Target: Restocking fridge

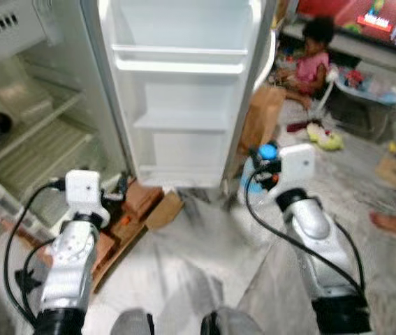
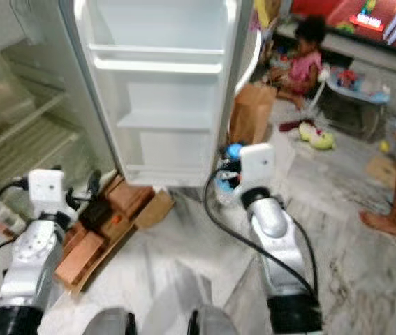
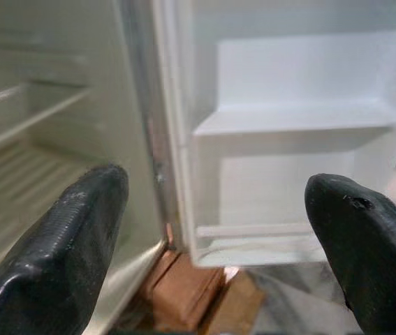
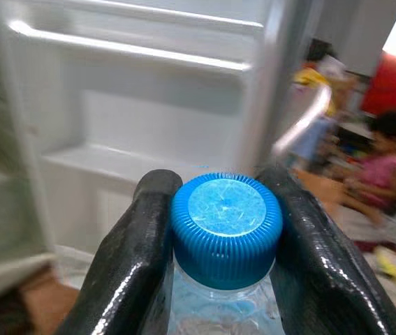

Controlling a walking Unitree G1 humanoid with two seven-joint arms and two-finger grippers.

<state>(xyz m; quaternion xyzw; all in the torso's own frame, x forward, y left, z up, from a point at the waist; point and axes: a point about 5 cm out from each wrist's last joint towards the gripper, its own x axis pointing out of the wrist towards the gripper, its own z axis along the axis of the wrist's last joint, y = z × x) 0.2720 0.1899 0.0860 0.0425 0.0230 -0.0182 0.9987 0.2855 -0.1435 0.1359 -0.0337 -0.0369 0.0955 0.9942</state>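
Water bottle [image 4: 225,230], blue-capped and upright, sits clamped at the neck in the right gripper [image 4: 222,237]; the open fridge door's shelf [image 1: 180,122] lies at eleven o'clock from it. Left gripper [image 3: 218,244] is spread apart, empty.

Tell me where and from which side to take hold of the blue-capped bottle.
Grip the bottle at the neck just under its blue cap, one finger on each side. The ribbed cap is wider than the neck, so it stops slipping. The right hand already clamps it this way, bottle upright, before the open fridge door.
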